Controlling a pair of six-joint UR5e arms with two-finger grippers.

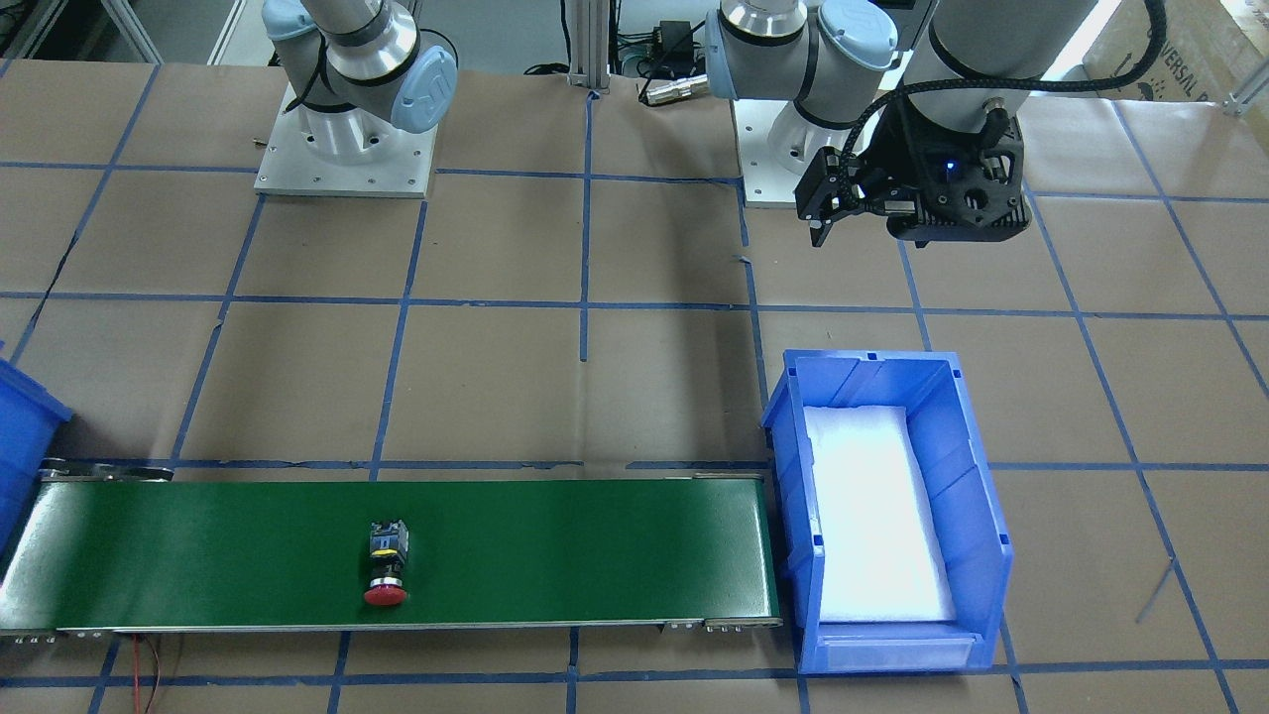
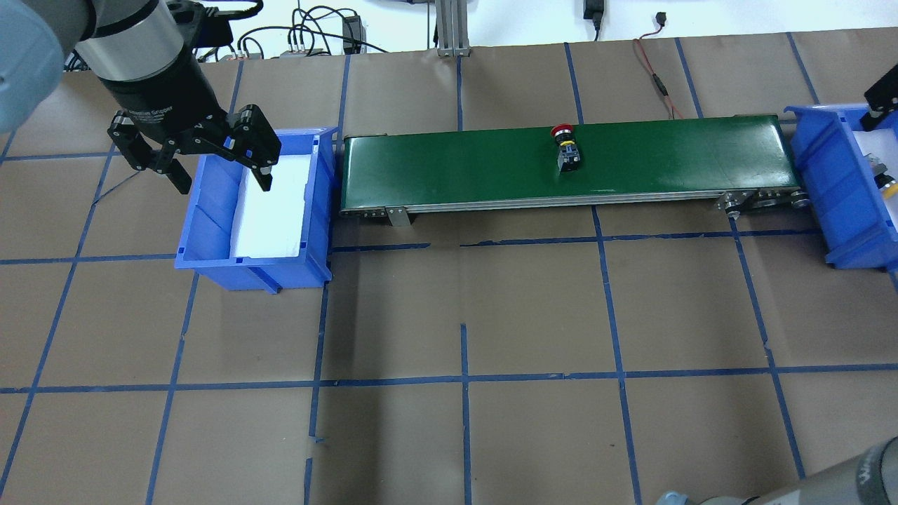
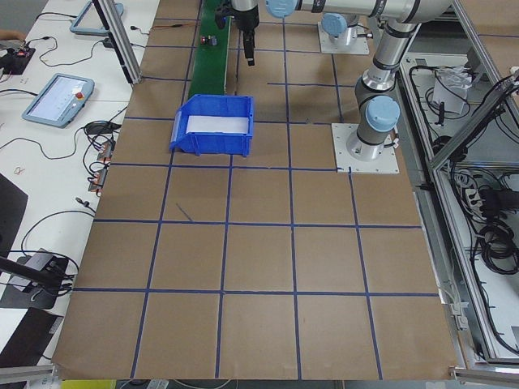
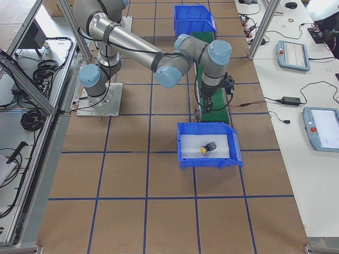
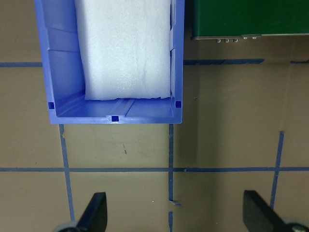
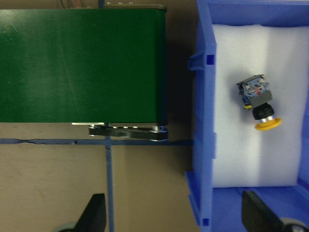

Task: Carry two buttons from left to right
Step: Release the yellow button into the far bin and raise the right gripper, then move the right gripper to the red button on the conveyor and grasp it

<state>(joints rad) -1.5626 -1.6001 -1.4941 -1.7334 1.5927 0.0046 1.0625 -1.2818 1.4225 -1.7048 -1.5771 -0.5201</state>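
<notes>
The red-capped button lies on its side on the green conveyor belt, about mid-belt; it also shows in the overhead view. The yellow-capped button lies on white foam in the right blue bin, also seen from the right side. My left gripper is open and empty above the left blue bin. My right gripper is open and empty, above the belt's end and the right bin's edge.
The left bin holds only a white foam pad. The belt's end sits just beside it. Brown paper with blue tape lines covers the table. Both arm bases stand at the robot's side.
</notes>
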